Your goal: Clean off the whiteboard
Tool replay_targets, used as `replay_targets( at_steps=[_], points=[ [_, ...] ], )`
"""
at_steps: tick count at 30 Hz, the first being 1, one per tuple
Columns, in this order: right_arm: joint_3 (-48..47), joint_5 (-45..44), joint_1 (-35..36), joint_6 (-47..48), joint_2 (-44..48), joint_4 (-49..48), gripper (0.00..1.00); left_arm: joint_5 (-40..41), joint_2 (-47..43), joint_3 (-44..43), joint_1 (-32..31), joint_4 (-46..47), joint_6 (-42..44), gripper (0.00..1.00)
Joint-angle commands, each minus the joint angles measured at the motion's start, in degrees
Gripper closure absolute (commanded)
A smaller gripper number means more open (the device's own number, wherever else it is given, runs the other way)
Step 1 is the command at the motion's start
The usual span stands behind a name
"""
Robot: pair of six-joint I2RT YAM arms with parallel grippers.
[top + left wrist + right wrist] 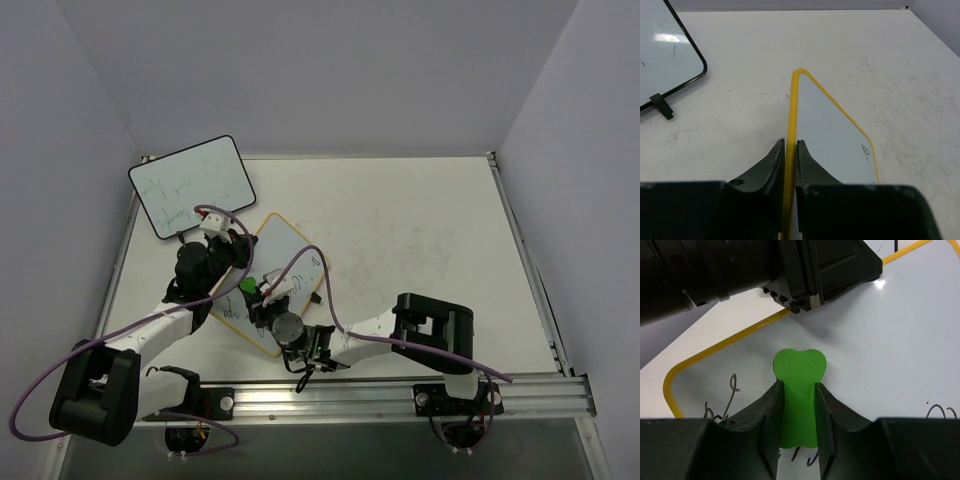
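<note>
Two arms meet over the whiteboard, which sits left of centre on the table, just in front of the arm bases.

Left gripper: in the left wrist view the jaws of this gripper are clamped on the yellow frame of the whiteboard. We see the frame edge-on, running away from the fingers, with the white face to its right. We cannot tell how far the board is tilted.

Right gripper: in the right wrist view its jaws are pressed together on a green eraser, one finger on each side. The eraser's rounded end lies over the board's white face.

Dark scribbles show on the board beside and below the eraser, and one more mark sits near the far edge.

A black-framed whiteboard lies at the table's far left corner, apart from the yellow one, with writing on it.
</note>
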State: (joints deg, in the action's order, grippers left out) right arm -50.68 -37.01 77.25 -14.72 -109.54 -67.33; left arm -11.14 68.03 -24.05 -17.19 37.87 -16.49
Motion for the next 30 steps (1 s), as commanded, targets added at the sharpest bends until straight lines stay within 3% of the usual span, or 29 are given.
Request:
replay_targets(
  at_steps=[1, 21, 30],
  points=[
    [-2.0, 6.5, 1.7, 3.4, -5.7, 13.7, 1.00, -6.4, -2.2, -1.8, -2.9, 0.9, -2.4, 0.98],
    [-6.5, 9.7, 8.3, 7.3, -7.4, 17.9, 1.00, -6.3, -1.2, -3.1, -3.4, 0.5, -2.3, 0.98],
    [-3.4, 7.8, 8.3, 5.9, -5.9, 19.2, 1.00, -5.1, -1.3, -3.4, -3.6, -0.3, -2.0, 0.98]
  ],
)
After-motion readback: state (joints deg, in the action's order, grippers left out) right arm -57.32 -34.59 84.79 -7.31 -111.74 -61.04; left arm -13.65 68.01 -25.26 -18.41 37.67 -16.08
